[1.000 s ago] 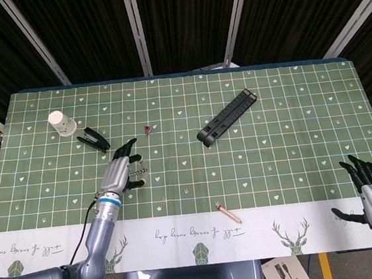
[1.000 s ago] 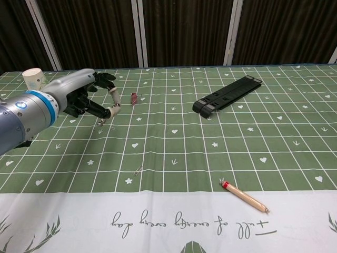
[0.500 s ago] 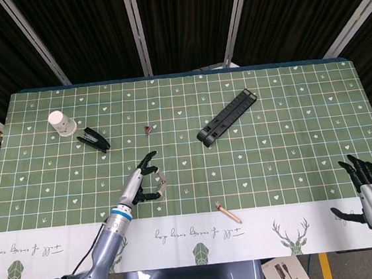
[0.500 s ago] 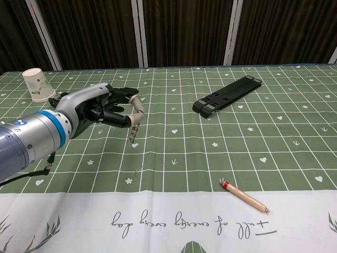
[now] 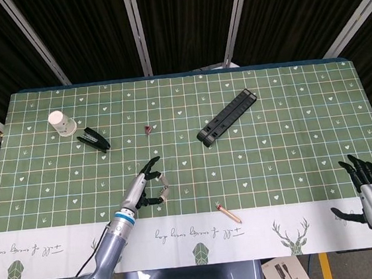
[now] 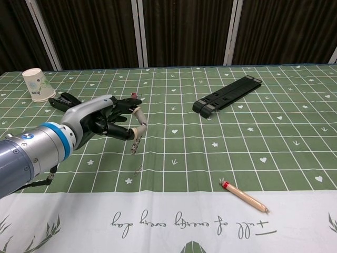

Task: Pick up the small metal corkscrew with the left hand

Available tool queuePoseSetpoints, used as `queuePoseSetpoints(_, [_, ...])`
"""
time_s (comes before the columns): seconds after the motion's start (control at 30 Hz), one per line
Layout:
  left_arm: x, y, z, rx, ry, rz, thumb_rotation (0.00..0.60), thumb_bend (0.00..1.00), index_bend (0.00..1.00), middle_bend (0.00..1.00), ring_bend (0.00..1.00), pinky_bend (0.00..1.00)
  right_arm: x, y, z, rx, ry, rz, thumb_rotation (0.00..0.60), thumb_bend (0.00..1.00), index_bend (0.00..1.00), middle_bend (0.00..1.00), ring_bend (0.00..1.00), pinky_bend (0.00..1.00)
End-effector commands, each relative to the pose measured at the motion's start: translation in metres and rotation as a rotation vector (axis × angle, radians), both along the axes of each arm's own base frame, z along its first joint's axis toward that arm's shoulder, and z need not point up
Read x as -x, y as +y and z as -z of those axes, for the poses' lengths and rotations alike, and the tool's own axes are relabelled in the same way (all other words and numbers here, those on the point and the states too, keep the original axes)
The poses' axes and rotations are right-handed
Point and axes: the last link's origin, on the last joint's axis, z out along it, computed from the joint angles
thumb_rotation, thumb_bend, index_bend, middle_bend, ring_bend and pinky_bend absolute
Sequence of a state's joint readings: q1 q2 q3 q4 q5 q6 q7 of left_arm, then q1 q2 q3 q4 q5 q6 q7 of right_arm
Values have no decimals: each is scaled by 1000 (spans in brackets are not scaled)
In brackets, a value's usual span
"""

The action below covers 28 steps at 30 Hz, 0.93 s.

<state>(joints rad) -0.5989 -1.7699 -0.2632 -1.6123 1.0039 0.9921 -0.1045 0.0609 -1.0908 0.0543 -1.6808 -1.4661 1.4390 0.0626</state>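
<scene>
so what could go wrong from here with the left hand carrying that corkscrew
The left hand holds the corkscrew only at its fingertips, with the metal screw hanging down free, so a jolt could make it slip or swing out.

It hangs low over the tablecloth; dropping lower might snag the tip on the cloth.

A paper clip lies on the cloth just in front of it and could get knocked.

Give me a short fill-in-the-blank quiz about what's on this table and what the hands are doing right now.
1. The left hand pinches the small metal ____.
2. The paper cup stands upside down next to the black ____.
3. The pencil lies on the ____ band of the tablecloth.

Missing words: corkscrew; stapler; white
</scene>
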Motion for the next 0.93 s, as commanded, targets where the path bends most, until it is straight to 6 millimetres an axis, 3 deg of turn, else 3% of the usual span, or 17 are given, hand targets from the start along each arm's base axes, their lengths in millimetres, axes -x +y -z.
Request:
queuePoseSetpoints(0.03, [-1,-2,3,9,1,5,600,434,615,0,0,0,0,0,0,0,2,-2,600,36,117,0,0,34])
queuePoseSetpoints(0.93, [1,-5,19,29,28,14,600,434,618,0,0,0,-1,1,0,-1,0,-1,600,36,117,0,0,34])
